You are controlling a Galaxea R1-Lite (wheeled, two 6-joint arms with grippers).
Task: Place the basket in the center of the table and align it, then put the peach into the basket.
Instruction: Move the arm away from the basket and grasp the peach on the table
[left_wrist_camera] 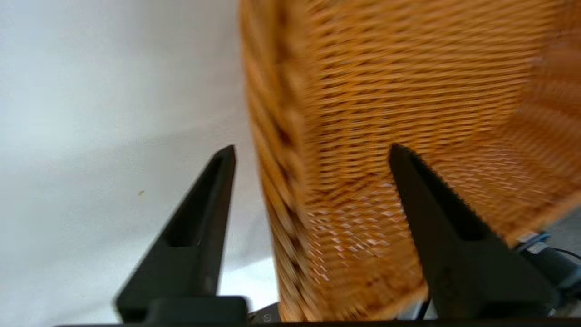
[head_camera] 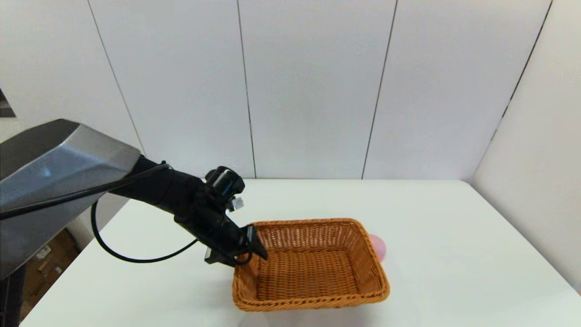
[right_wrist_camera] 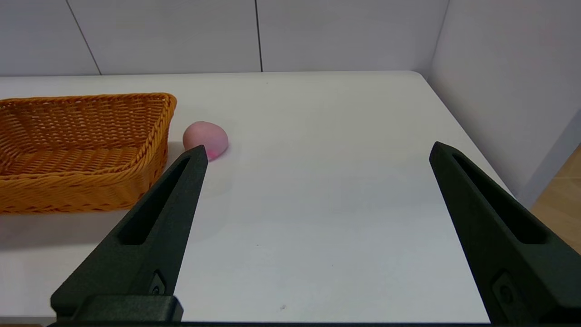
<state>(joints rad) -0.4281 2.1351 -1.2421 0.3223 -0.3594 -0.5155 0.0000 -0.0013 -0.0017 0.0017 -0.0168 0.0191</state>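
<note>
Head view: left gripper [head_camera: 252,243] at basket [head_camera: 313,268] left rim, fingers [left_wrist_camera: 199,227] spread wide astride it. Stiff, light wicker; grab the rim. Right gripper [right_wrist_camera: 317,154] gaping too, peach [right_wrist_camera: 205,140] just right of basket.

Bright even light, soft shadow beside basket [right_wrist_camera: 86,150], left wrist view smeared, perhaps motion blur

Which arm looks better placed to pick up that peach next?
The right. Its gripper is open with the peach just ahead on the bare table. The left gripper straddles the basket's left rim, and the basket blocks its way.
</note>
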